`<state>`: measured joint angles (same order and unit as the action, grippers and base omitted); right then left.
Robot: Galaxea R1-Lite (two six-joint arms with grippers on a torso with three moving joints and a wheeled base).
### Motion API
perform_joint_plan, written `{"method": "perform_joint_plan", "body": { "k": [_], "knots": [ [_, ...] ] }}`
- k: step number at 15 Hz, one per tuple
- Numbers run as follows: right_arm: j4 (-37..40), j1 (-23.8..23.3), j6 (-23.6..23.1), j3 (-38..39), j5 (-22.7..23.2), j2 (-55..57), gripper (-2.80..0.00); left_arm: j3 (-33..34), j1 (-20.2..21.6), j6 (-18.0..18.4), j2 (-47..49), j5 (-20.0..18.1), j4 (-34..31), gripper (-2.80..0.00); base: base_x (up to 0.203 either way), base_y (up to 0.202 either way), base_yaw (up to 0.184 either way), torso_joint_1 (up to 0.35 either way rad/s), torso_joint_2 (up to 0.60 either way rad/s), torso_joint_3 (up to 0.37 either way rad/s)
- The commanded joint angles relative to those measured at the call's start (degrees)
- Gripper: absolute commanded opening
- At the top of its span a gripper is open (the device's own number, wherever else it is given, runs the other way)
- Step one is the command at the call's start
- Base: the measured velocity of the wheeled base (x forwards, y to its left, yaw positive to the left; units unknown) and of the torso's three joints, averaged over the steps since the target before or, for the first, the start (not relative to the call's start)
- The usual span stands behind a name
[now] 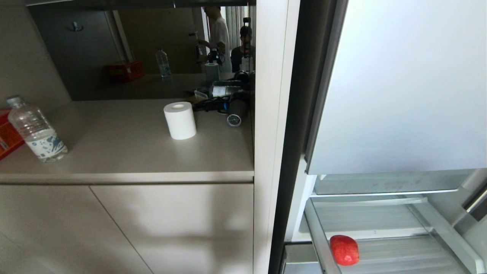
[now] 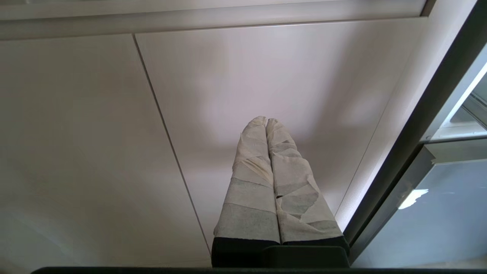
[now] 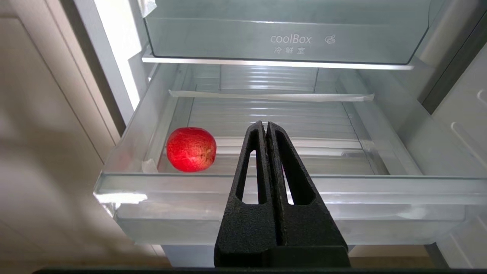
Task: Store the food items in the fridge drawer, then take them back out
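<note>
Because the fridge drawer (image 3: 236, 182) is pulled out below the clear bin printed "coolBox" (image 3: 285, 40), its ribbed floor lies open from above, and it is this floor that holds the red apple (image 3: 191, 149) up without any hand on it. From the right wrist view the apple sits at about 9 o'clock of the right gripper (image 3: 265, 125), near the drawer's left wall and just behind the frosted front lip; in the head view it shows at about 5 o'clock of the picture (image 1: 344, 249). The right gripper has its black fingers pressed together with nothing between them, and it hangs in front of the lip, apart from the apple. The left gripper (image 2: 265, 121), its fingers wrapped in pale tape, is also closed on nothing and points at the beige cabinet door (image 2: 266, 68) beside the fridge, so I judge it is only parked. No orange fruit is visible in any view. On the counter (image 1: 125, 152) stand a water bottle (image 1: 36, 131) and a white paper roll (image 1: 180, 120), well apart from the work.
</note>
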<state>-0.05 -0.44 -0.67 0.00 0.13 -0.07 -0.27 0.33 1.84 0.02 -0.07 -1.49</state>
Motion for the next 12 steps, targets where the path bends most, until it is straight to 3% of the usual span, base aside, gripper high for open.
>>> {"method": "perform_joint_plan", "body": {
  "k": [1, 6, 12],
  "knots": [
    [0.0, 0.1, -0.5, 0.0, 0.0, 0.1, -2.8, 0.0, 0.0, 0.0, 0.0, 0.0, 0.0, -2.8, 0.0, 0.0, 0.0, 0.0, 0.0, 0.0],
    [-2.0, 1.5, 1.2, -2.6, 0.2, 17.2, -2.8, 0.0, -0.1, 0.0, 0.0, 0.0, 0.0, -2.8, 0.0, 0.0, 0.0, 0.0, 0.0, 0.0],
    [9.0, 2.9, 3.9, -20.6, 1.4, 50.3, -2.8, 0.0, 0.0, 0.0, 0.0, 0.0, 0.0, -2.8, 0.0, 0.0, 0.0, 0.0, 0.0, 0.0]
  ]
}}
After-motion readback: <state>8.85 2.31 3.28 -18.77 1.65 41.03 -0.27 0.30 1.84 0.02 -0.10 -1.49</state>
